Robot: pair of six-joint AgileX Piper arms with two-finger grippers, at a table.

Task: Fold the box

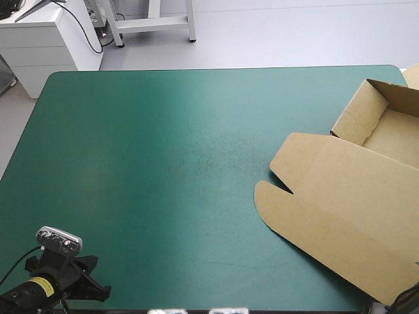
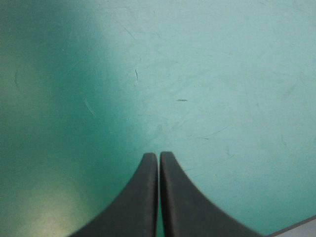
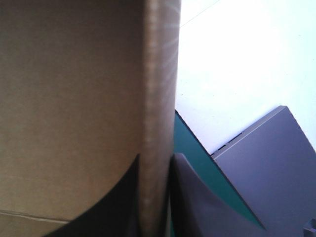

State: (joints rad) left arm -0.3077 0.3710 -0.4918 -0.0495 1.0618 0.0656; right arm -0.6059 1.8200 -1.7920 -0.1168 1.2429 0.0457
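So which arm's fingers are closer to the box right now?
Right. The right fingers are opening around an edge of the box; the left fingers are shut over bare teal-green cover, far from it.

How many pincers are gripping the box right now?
0. The right pincer is opening around an edge of the box; the left pincer is shut on nothing, over the bare teal-green cover, apart from the box.

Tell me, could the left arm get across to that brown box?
Probably, if its reach allows: the left gripper hangs shut over bare teal-green cover, and nothing lies between it and the box. But the box sits at the cover's opposite side, so it is a long stretch.
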